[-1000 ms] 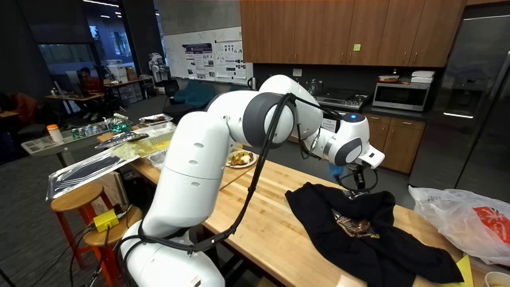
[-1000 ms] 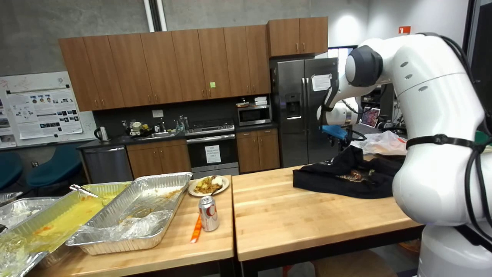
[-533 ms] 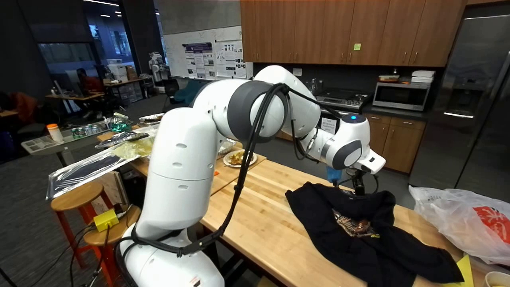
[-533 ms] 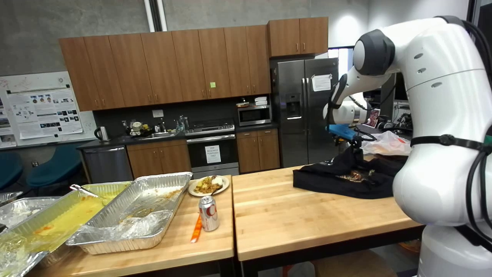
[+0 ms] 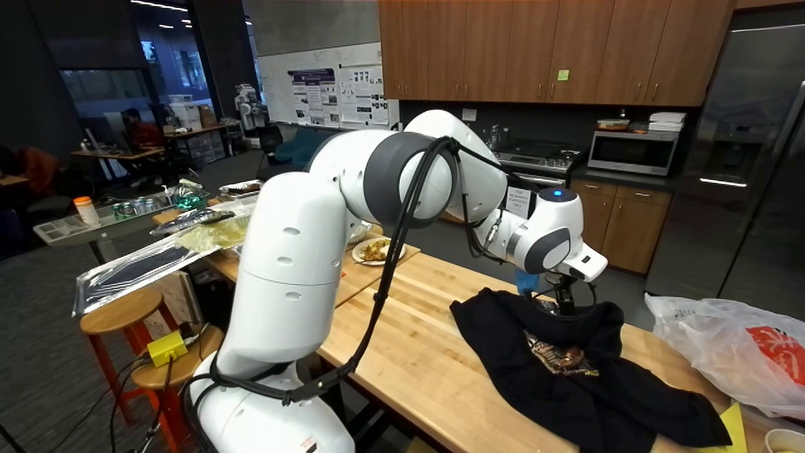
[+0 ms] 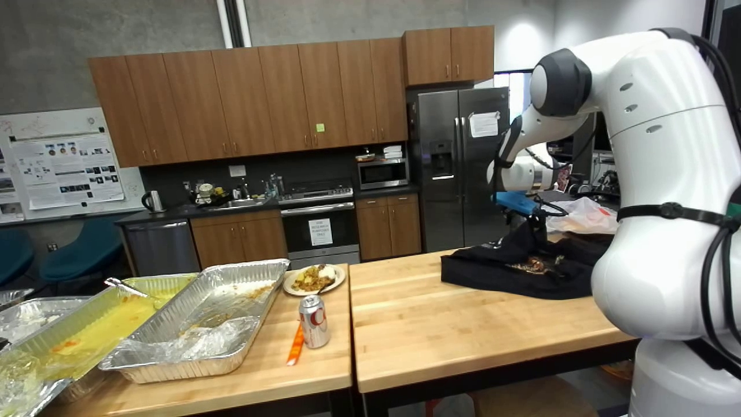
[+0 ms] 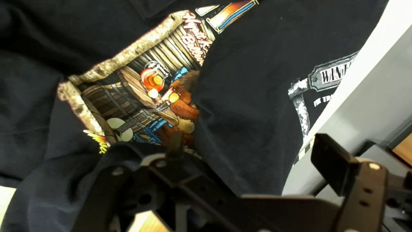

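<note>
In an exterior view we record, at left, a yellow box [image 5: 167, 348] on a round stool [image 5: 198, 363]; next, a plate of food [image 5: 374, 262]; then the black printed garment [image 5: 566, 391], lying rumpled on the wooden table [image 5: 427, 352]. Low over the garment's far side hangs the gripper [image 7: 248, 143], its jaws wide apart; we cannot confirm contact. At right lies a white plastic bag [image 5: 720, 346]

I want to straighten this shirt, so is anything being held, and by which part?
Nothing is held: the hand is open at the black shirt, its fingers wide apart. Whether either finger touches it, I can't tell.
</note>
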